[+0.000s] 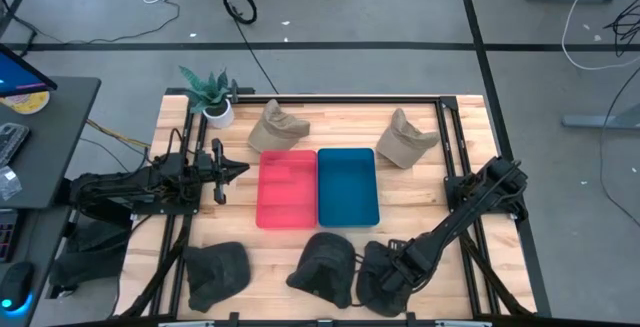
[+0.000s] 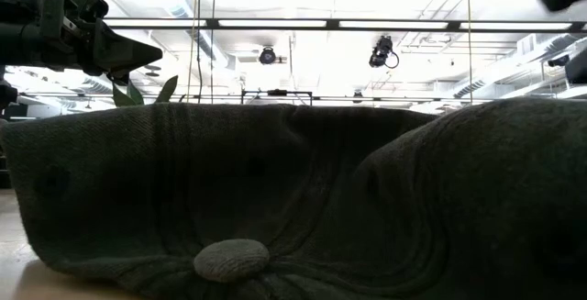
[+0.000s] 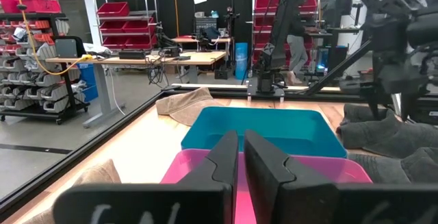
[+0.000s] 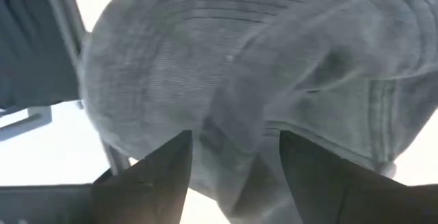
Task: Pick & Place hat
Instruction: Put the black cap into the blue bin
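Two tools are in view, and only the right one is at the hats. The right tool (image 1: 392, 269) is down at the near edge of the counter (image 1: 420, 182), on the rightmost of three dark hats; in the right wrist view its fingers (image 4: 147, 176) stand apart with a fold of that dark hat (image 4: 239, 80) between them, though whether they are already pinching the cloth cannot be told. That hat (image 1: 378, 277) lies at the front right of the counter, touching the middle dark hat (image 1: 325, 267), which fills most of the low view (image 2: 293, 199). A third dark hat (image 1: 218, 270) lies well apart at the front left.

The left tool (image 1: 232, 171) hovers just beside the left side of the pink tray (image 1: 285, 189), its fingers (image 3: 222, 159) drawn nearly together and holding nothing. The pink tray touches a blue tray (image 1: 348, 187) at the middle of the counter. Behind the trays lie two tan hats, one (image 1: 275, 127) near the back left and one (image 1: 405, 139) near the back right. A small potted plant (image 1: 212, 95) stands at the back left corner.
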Robot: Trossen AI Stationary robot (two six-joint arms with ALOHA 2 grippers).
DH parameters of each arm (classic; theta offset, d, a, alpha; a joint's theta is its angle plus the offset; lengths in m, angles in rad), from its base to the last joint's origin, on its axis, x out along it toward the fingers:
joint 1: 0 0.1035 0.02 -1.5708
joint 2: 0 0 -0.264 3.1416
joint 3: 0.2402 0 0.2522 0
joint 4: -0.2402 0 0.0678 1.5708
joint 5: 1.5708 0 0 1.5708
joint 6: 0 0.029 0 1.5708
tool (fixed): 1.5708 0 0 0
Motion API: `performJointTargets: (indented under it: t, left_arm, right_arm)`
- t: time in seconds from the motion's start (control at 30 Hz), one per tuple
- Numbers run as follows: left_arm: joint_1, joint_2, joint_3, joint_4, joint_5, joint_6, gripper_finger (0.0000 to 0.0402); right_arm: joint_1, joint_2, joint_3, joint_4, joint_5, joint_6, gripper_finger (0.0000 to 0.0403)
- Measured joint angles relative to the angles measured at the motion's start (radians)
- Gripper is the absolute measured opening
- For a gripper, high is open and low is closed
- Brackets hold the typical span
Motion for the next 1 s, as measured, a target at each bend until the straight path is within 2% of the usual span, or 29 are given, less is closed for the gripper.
performJointTargets:
  t: [0.1,0.23,0.4,0.43,0.77,1.0]
  left_arm:
    - [0.0,0.0,0.0,0.0,0.0,0.0,0.0028]
    - [0.0,0.0,0.0,0.0,0.0,0.0,0.0028]
    - [0.0,0.0,0.0,0.0,0.0,0.0,0.0028]
    - [0.0,0.0,0.0,0.0,0.0,0.0,0.0028]
    - [0.0,0.0,0.0,0.0,0.0,0.0,0.0028]
    - [0.0,0.0,0.0,0.0,0.0,0.0,0.0028]
  right_arm:
    - [-0.006,0.0,-0.007,0.001,-0.002,-0.019,0.0195]
    - [-0.007,0.0,-0.007,0.013,-0.011,-0.06,0.0145]
    - [-0.009,0.0,0.004,0.004,-0.04,-0.074,0.003]
    - [-0.009,-0.003,0.007,-0.001,-0.043,-0.083,0.0017]
    - [0.001,-0.109,0.08,-0.138,-0.001,-0.109,0.0008]
    - [-0.007,-0.192,0.178,-0.226,0.162,-0.244,0.0004]
